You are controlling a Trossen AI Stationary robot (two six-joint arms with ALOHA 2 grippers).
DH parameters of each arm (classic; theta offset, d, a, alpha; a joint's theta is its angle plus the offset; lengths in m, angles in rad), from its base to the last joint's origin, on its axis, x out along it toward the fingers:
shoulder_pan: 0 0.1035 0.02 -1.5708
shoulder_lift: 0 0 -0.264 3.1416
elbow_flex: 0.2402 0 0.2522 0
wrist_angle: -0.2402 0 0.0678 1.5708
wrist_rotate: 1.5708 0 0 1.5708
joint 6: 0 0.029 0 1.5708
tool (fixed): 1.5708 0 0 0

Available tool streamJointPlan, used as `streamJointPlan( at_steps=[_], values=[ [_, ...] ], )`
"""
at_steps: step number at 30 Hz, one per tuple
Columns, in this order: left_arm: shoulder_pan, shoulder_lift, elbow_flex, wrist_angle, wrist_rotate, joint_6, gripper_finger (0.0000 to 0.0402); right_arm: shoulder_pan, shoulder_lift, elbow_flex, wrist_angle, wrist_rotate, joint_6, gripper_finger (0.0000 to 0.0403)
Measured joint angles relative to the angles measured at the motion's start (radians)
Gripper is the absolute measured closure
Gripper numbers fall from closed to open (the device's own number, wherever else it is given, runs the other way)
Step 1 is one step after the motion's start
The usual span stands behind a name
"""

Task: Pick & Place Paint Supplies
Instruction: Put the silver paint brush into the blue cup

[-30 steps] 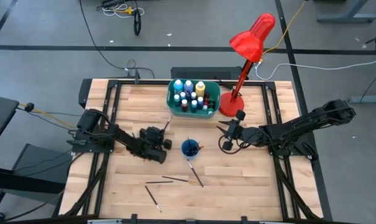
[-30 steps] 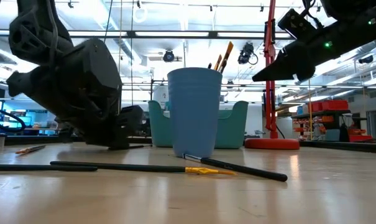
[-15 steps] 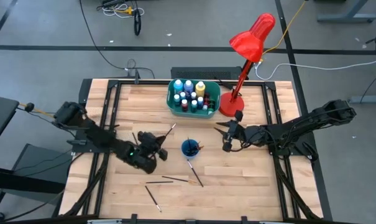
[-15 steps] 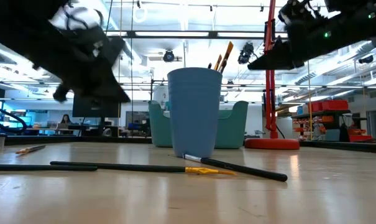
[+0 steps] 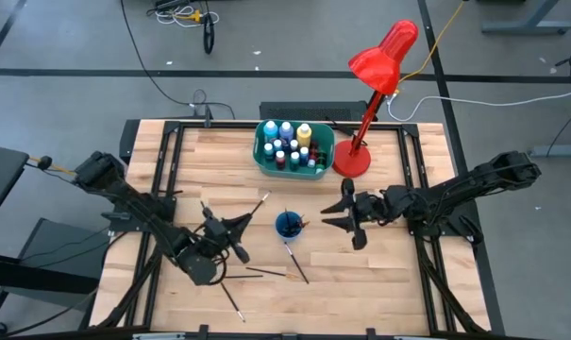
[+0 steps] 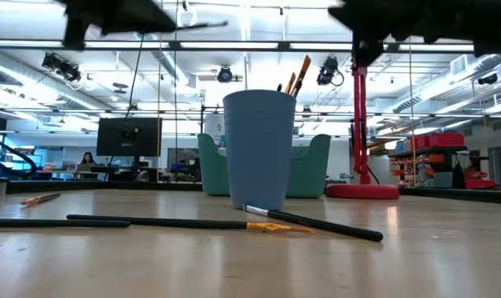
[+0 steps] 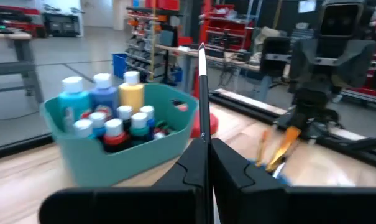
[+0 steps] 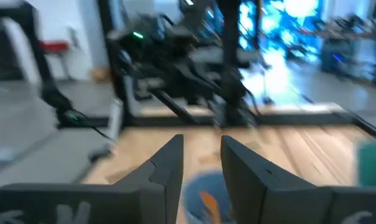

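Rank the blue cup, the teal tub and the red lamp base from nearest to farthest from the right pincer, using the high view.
1. Blue cup, just left of the right pincer, mid-table.
2. Red lamp base, behind the pincer toward the table's back edge.
3. Teal tub of paint bottles, back edge, left of the lamp base.

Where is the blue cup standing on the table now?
In the high view, the blue cup stands mid-table, just before the teal tub, between the left gripper and right gripper.
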Motion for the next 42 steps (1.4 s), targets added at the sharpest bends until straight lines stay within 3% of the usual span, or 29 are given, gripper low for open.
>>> streamJointPlan(
  at_steps=[4,12,17,24,32,36,42],
  values=[
    [0.028,0.000,0.034,0.124,0.090,0.176,0.0389,0.000,0.000,0.000,0.047,-0.020,0.018,0.0293],
    [0.116,0.000,0.049,0.393,0.379,0.480,0.0390,0.000,0.001,0.000,0.055,0.014,0.019,0.0293],
    [0.191,0.000,0.049,0.526,0.591,0.582,0.0390,0.000,0.001,0.000,0.124,0.012,0.009,0.0293],
    [0.290,0.000,0.049,0.583,0.797,0.597,0.0390,0.000,0.001,0.000,0.237,0.009,-0.051,0.0293],
    [0.346,0.120,0.078,0.708,0.899,0.604,0.0390,0.000,0.017,0.020,0.293,-0.017,-0.084,0.0293],
    [0.350,0.195,0.137,0.724,0.892,0.652,0.0390,0.000,0.064,0.051,0.280,-0.017,-0.083,0.0293],
    [0.346,0.195,0.183,0.685,0.849,0.708,0.0390,-0.001,0.085,0.072,0.287,-0.045,-0.135,0.0293]
  ],
)
